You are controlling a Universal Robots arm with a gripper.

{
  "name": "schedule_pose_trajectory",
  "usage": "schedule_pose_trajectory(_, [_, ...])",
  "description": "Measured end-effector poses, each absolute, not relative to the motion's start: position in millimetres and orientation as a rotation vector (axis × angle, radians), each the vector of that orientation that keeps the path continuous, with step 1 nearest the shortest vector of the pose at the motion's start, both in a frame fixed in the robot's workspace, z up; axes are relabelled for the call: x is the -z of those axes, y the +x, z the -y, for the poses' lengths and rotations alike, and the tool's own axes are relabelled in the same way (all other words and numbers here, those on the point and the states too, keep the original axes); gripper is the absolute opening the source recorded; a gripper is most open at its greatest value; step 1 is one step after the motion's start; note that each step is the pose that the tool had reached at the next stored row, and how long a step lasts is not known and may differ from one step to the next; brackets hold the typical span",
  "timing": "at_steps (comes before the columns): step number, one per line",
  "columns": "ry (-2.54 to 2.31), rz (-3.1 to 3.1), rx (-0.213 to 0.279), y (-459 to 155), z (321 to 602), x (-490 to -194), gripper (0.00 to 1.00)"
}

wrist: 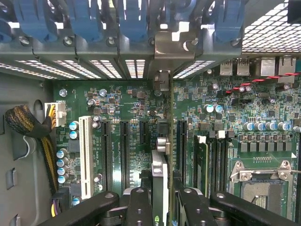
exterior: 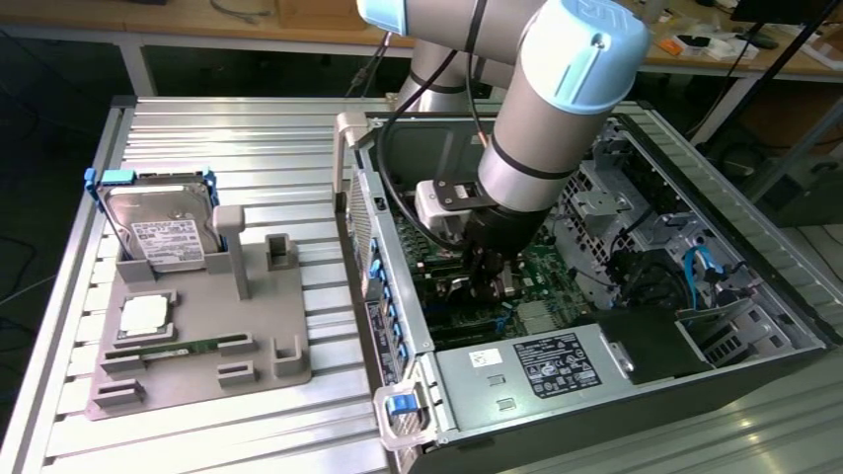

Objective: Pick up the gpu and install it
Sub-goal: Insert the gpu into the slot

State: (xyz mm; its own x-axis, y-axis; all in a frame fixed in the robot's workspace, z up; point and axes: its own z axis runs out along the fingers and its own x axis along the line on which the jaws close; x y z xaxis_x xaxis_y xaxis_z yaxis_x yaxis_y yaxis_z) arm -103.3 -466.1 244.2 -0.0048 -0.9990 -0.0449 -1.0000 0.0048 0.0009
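Observation:
In the wrist view the gpu shows edge-on as a thin upright card between my two black fingers. My gripper is shut on it. Its silver bracket reaches the case's rear wall, under the blue slot latches. The card stands over the green motherboard, in line with the black expansion slots; whether it sits in a slot I cannot tell. In the exterior view my gripper is down inside the open computer case, and the arm hides the card.
A white slot, a braided cable bundle and the CPU socket flank the card. Outside the case, a grey fixture holds a hard drive in a blue-handled frame, a processor chip and a green memory stick.

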Motion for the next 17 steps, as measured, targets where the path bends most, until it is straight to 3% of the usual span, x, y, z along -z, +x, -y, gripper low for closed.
schedule_pose_trajectory(8, [-2.192,-2.203,-0.052,-103.2,466.4,-243.3,0.27])
schedule_pose_trajectory(11, [-2.194,-2.205,-0.050,-103.3,466.7,-244.3,0.34])
schedule_pose_trajectory(12, [-2.193,-2.204,-0.050,-103.2,466.6,-244.1,0.40])
schedule_pose_trajectory(17, [-2.193,-2.204,-0.042,-103.3,466.3,-251.5,0.40])
